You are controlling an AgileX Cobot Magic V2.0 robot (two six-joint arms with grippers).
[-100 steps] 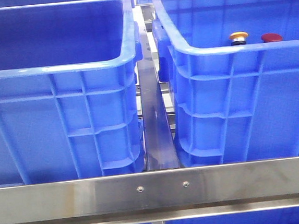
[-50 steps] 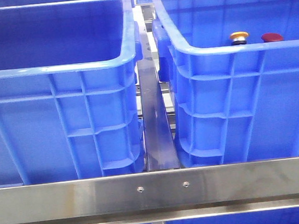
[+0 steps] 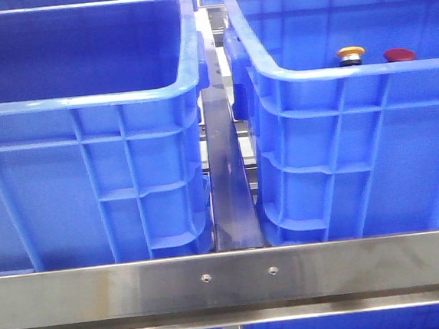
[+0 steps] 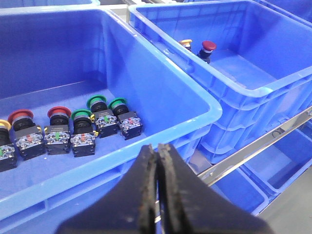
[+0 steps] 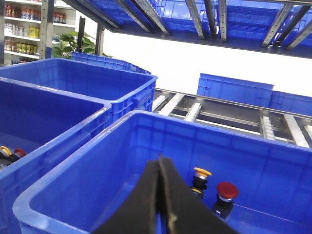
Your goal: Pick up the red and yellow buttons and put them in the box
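Note:
The box [image 3: 311, 72] is the right one of two blue crates. A yellow button [image 3: 350, 51] and a red button [image 3: 399, 55] stand in it, also in the left wrist view [image 4: 185, 43] [image 4: 208, 46] and the right wrist view [image 5: 201, 173] [image 5: 227, 191]. The left crate [image 4: 161, 83] holds a row of buttons: two red ones [image 4: 20, 117] [image 4: 59, 113], a yellow one [image 4: 2, 124] at the frame edge, and three green ones [image 4: 96, 102]. My left gripper [image 4: 157, 148] is shut and empty, over the left crate's near rim. My right gripper [image 5: 161, 158] is shut and empty, over the box.
A steel rail [image 3: 229, 279] runs across in front of both crates, with a metal bar [image 3: 226, 171] in the gap between them. More blue crates [image 5: 234, 90] and roller tracks [image 5: 195, 109] lie behind. Neither arm shows in the front view.

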